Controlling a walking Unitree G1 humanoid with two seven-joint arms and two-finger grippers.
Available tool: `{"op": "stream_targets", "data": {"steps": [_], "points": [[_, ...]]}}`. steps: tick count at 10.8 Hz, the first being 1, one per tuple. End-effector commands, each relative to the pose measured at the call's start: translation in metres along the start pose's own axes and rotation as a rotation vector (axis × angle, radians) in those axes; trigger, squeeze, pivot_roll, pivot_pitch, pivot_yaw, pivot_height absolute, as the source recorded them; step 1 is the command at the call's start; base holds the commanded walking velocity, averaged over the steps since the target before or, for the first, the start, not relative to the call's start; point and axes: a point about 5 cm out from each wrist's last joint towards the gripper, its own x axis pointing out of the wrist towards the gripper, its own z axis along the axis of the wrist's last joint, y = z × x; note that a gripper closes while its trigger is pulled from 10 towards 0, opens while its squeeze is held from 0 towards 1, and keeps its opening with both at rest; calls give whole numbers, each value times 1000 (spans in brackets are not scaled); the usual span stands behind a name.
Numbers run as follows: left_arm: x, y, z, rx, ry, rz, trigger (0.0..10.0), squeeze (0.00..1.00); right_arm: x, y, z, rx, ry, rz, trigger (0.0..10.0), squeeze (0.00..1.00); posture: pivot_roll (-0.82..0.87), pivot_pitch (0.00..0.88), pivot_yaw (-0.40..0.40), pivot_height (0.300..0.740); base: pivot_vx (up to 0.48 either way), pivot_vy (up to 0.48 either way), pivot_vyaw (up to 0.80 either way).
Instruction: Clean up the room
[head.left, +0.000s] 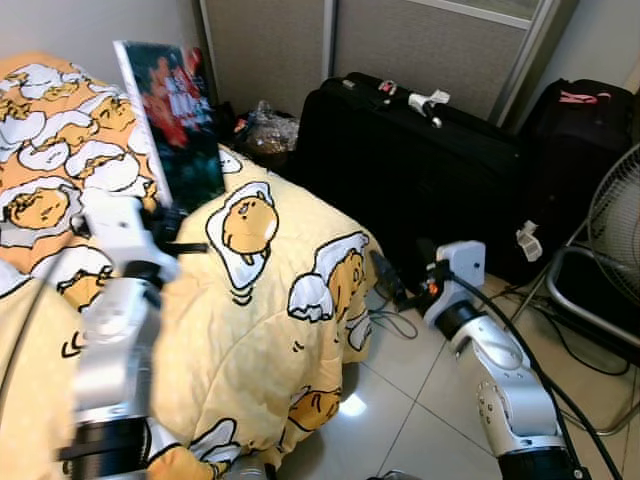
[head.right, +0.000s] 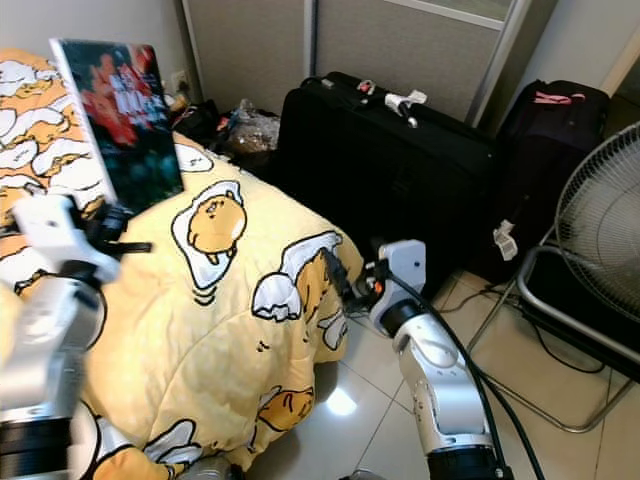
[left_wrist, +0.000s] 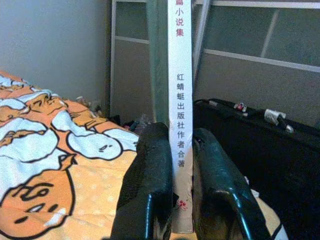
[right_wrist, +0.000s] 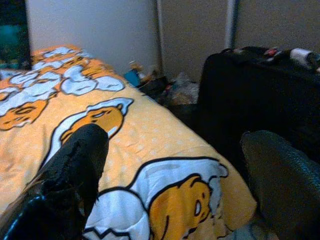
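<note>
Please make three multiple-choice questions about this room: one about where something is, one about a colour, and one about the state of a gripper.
1. Where is the book?
A. On the floor
B. Held upright above the bed
C. On the suitcase

2. What is the main colour of the bed cover?
A. Yellow-orange
B. Green
C. Grey

3. How is the right gripper?
A. Shut on a cable
B. Shut on the book
C. Open, holding nothing

Answers: 1 B, the left gripper clamps its spine over the bed. 2 A, yellow-orange with egg cartoons. 3 C, its fingers stand wide apart.
</note>
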Motion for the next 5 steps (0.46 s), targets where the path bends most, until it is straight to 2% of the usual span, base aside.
{"op": "stream_targets", "data": {"steps": [1,2,4,5], "points": [[-2,2,10,35,-23,-21,10000,0,2,1,6,-4,-21,-13,10000,0,28,0,28,740,0,0,0],[-6,11,8,81,2,22,10000,0,4,4,11,31,-35,-14,10000,0,31,0,20,740,0,0,0],[-7,42,18,219,-47,187,10000,0,4,11,20,-10,-43,6,10000,0,30,0,8,740,0,0,0],[-9,46,27,127,1,101,10000,0,2,12,21,-71,-35,12,10000,0,33,0,2,740,0,0,800]]}}
